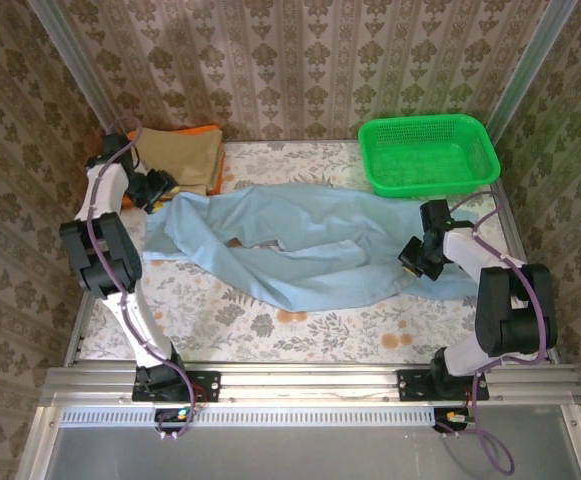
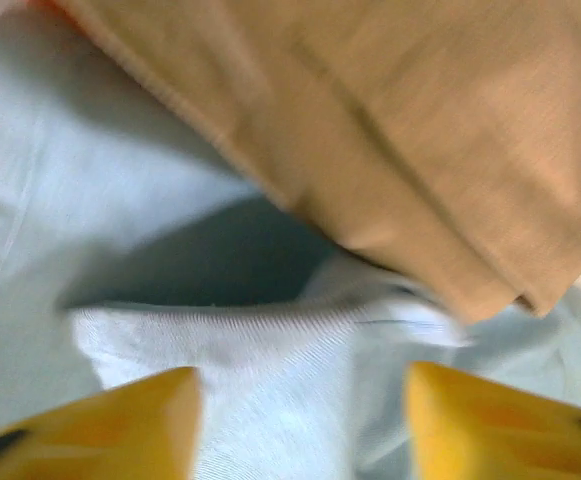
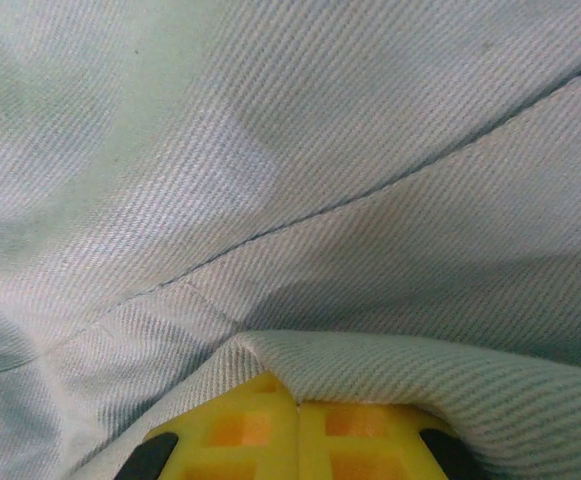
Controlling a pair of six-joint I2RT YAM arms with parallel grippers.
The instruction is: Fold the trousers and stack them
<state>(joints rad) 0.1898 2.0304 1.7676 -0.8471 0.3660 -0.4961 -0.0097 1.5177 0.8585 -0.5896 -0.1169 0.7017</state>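
Green basket [image 1: 428, 152] far right; tan trousers [image 1: 182, 157] far left.

- Trousers [image 1: 290, 250]: thin light-blue cloth, matt; close up, a fine diagonal twill with stitched seams.
- Tan trousers [image 1: 180, 155], far left corner of the surface [image 1: 300, 335]: denser cloth, matt and smooth.
- Basket [image 1: 428, 155], far right corner: green plastic mesh, slightly glossy.
- Surface: matt floral-printed covering.
- Rail [image 1: 310, 385] along the near edge: bare metal, dull sheen.
- Right jaws: yellow pads [image 3: 350, 445], matt, moulded in a waffle grid.
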